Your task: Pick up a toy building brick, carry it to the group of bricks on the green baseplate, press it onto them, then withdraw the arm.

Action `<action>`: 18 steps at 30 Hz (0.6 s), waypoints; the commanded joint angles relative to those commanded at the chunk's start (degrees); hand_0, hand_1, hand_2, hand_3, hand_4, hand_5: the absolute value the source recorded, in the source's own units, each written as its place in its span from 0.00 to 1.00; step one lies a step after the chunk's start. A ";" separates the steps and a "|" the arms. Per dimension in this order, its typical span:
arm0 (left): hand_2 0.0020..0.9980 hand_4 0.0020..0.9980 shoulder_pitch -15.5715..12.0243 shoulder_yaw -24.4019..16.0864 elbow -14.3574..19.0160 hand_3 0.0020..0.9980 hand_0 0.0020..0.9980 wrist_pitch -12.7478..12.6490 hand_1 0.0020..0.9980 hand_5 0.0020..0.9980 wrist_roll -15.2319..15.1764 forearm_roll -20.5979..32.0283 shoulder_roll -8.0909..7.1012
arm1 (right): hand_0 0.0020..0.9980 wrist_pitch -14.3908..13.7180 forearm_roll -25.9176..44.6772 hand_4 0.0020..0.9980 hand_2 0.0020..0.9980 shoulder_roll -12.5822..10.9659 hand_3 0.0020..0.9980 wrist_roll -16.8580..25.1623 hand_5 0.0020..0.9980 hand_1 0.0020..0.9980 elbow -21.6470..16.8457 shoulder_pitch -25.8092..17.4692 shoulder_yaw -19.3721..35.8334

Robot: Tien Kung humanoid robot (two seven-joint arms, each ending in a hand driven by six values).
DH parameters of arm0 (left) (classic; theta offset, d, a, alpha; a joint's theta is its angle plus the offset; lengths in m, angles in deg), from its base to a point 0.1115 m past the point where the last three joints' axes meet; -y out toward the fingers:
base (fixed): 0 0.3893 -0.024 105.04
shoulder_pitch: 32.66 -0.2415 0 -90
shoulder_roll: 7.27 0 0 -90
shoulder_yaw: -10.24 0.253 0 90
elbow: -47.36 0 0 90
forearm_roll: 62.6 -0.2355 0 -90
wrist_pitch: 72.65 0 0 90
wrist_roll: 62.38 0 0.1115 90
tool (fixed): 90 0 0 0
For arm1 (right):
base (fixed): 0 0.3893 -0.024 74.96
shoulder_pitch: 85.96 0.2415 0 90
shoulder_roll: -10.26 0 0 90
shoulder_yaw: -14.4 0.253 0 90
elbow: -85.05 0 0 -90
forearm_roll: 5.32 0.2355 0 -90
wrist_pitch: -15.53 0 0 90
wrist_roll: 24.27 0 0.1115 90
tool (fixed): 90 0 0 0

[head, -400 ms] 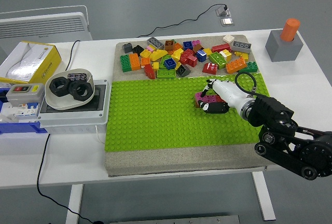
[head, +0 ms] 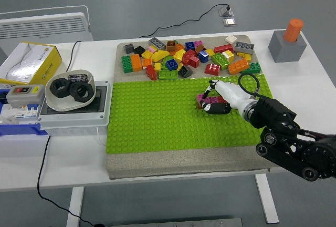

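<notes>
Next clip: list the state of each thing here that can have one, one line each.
right hand: down on the magenta bricks, fingers curled over them
magenta bricks: seated on the green baseplate
green baseplate: flat, mostly bare
loose brick pile: jumbled behind the baseplate
bowl: holds black nuts

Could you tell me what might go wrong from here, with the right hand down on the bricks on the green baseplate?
The right hand covers most of the pink bricks, so alignment cannot be checked; a misaligned press may not seat. On withdrawal, the fingers could drag the bricks off the green baseplate. The loose brick pile lies just beyond and might get knocked.
</notes>
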 joint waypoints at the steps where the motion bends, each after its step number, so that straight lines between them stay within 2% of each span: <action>1: 0.75 1.00 0.01 0.01 0.00 0.99 0.64 0.00 0.60 1.00 0.00 0.01 -0.01 | 1.00 -0.08 0.06 0.58 0.98 0.00 0.67 0.09 0.51 0.95 0.04 0.00 0.06; 18: 0.76 1.00 0.09 0.09 -0.02 0.99 0.64 0.03 0.60 1.00 -0.04 0.17 -0.02 | 1.00 -0.61 0.68 0.57 0.98 0.14 0.67 0.82 0.49 0.95 0.08 0.18 0.67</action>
